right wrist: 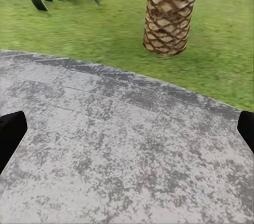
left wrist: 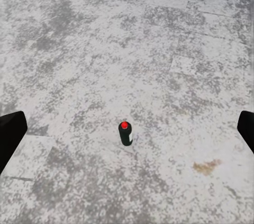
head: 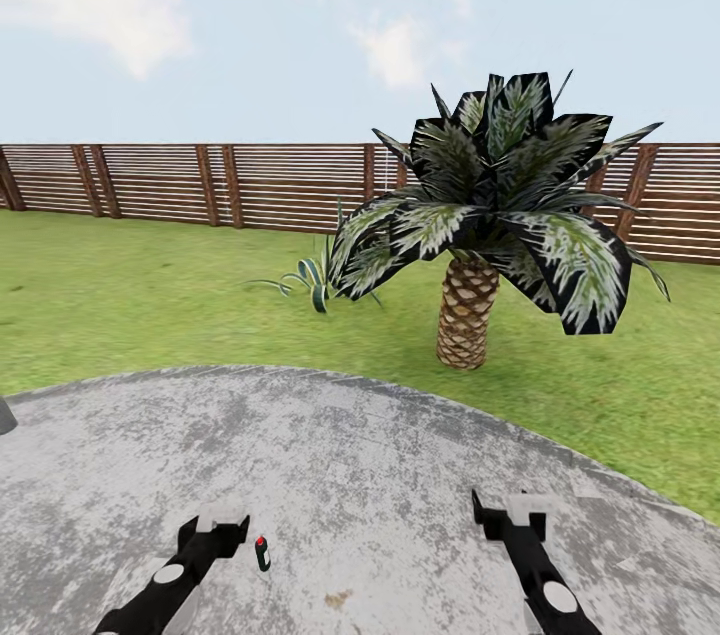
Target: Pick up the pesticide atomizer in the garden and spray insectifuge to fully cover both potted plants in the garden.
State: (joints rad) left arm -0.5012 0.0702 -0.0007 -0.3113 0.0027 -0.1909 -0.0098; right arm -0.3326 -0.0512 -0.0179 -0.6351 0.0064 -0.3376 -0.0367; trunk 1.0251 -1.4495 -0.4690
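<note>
The pesticide atomizer [head: 262,553], a slim dark bottle with a red tip, stands upright on the grey paved patio [head: 360,475] of the garden. My left gripper [head: 222,522] hovers just to its left, open and holding nothing. In the left wrist view the atomizer [left wrist: 125,133] stands ahead, between the two widely spread dark fingers [left wrist: 10,135], apart from both. My right gripper [head: 510,512] is open and empty over bare paving further right, its fingers [right wrist: 10,135] at the frame's sides. The potted plants are out of view.
A palm [head: 468,315] rises from the lawn [head: 150,305] just beyond the patio's edge, ahead right. A striped agave [head: 315,280] grows left of it. A brown slatted fence [head: 200,185] closes the back. A grey object [head: 5,415] pokes in at the left edge.
</note>
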